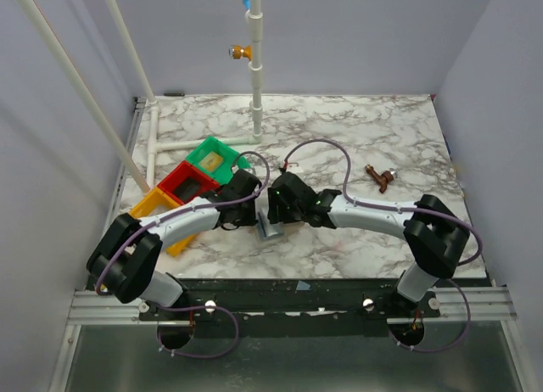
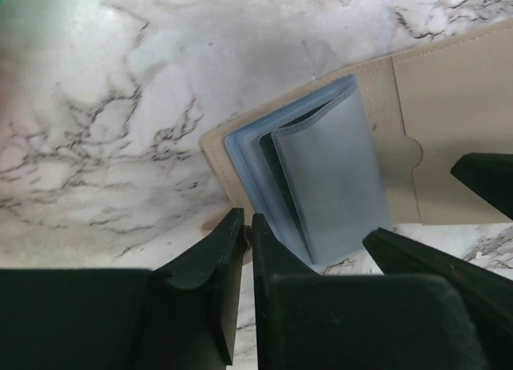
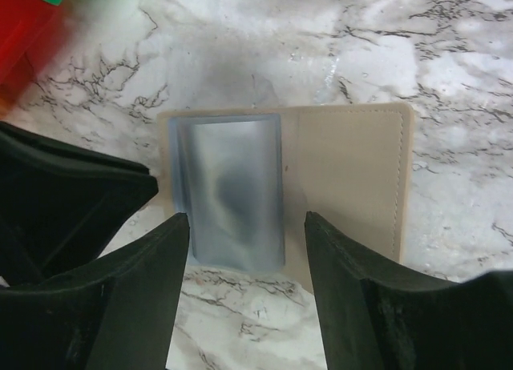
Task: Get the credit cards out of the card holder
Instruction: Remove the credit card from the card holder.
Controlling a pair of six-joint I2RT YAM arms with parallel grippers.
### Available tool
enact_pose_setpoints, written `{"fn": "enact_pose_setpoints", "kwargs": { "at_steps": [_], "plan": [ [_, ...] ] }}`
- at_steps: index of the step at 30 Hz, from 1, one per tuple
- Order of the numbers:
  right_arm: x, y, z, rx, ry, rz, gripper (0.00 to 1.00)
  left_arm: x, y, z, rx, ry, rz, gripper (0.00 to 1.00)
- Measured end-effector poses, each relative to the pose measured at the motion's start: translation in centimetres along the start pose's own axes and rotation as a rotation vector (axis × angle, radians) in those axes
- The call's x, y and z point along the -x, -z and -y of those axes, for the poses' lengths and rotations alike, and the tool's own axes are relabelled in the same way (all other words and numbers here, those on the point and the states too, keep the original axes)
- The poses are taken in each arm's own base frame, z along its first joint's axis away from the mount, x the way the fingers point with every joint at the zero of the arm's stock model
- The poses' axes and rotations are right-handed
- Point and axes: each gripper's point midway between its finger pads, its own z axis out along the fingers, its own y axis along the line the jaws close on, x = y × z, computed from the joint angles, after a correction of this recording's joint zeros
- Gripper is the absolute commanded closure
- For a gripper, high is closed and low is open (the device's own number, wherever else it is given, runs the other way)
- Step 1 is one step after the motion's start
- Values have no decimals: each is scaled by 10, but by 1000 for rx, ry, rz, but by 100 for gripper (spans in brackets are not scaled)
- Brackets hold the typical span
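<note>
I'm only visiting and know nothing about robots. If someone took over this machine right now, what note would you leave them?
Left fingers: shut, at the near edge of the card holder. I cannot tell if they pinch anything.
Right fingers: open, either side of the holder's grey-blue sleeves.
The holder lies open on the table, between the two arms.
Done: holder opened.
No card shows on the table. A tan piece lies in the green tray, but I cannot tell whether it is a card.
Left: pull out any cards in the sleeves.
</note>
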Motion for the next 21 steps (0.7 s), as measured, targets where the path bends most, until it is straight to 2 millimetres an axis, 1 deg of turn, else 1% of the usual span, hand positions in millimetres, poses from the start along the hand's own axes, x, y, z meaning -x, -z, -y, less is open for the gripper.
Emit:
{"fn": "enact_pose_setpoints", "kwargs": {
  "at_steps": [1,3,4,5,9,13,21],
  "plan": [
    [-1,-3,-2,-8,12,1,34,-2,2,-4,2,10,3,77],
    [-5,-10,-4,-27,34,0,33,-4,6,-8,3,23,10,69],
    [-7,-12,-4,-37,45,-3,31,-4,8,-10,2,30,16,66],
    [-11,-15,-3,-50,58,-6,31,-3,10,-12,1,37,24,65],
    [-21,-17,1,-88,98,-18,29,5,18,-11,-11,50,53,64],
    [-21,-16,1,-100,127,-5,27,10,26,-9,-25,61,78,65],
    [-31,-11,-14,-73,199,-3,25,17,34,-6,-47,95,98,69]
  ]
}}
